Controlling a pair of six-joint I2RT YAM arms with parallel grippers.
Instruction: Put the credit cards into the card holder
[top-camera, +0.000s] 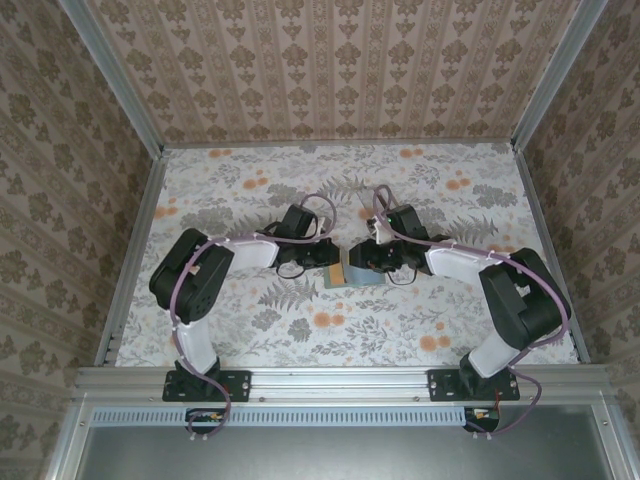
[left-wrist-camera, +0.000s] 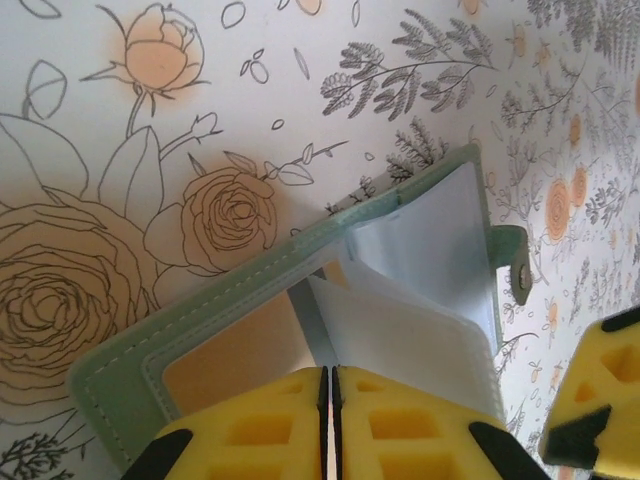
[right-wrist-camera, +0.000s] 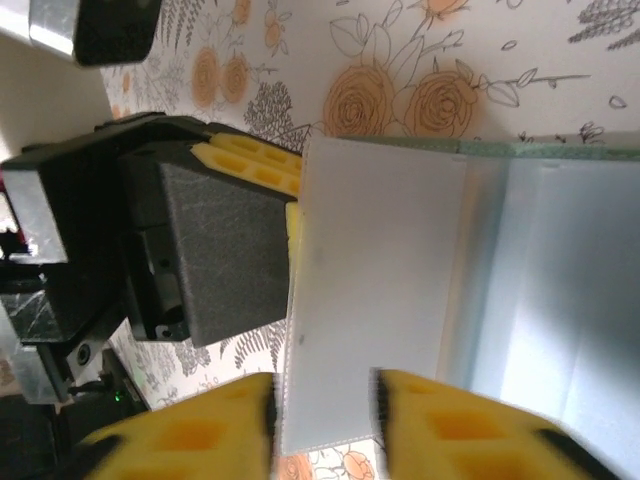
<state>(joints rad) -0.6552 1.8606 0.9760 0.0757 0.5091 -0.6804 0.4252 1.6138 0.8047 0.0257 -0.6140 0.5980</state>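
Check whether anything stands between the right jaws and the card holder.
Nothing visible does. The right jaws stand apart right at the free edge of the card holder's clear sleeve. The left jaws pinch that sleeve from the side, not in between.

High overview; wrist close-ups sharing wallet (left-wrist-camera: 240, 290)

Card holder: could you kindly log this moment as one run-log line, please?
card holder: open on table | left gripper: shut on its clear sleeve | right gripper: open, astride sleeve | tan card: in pocket
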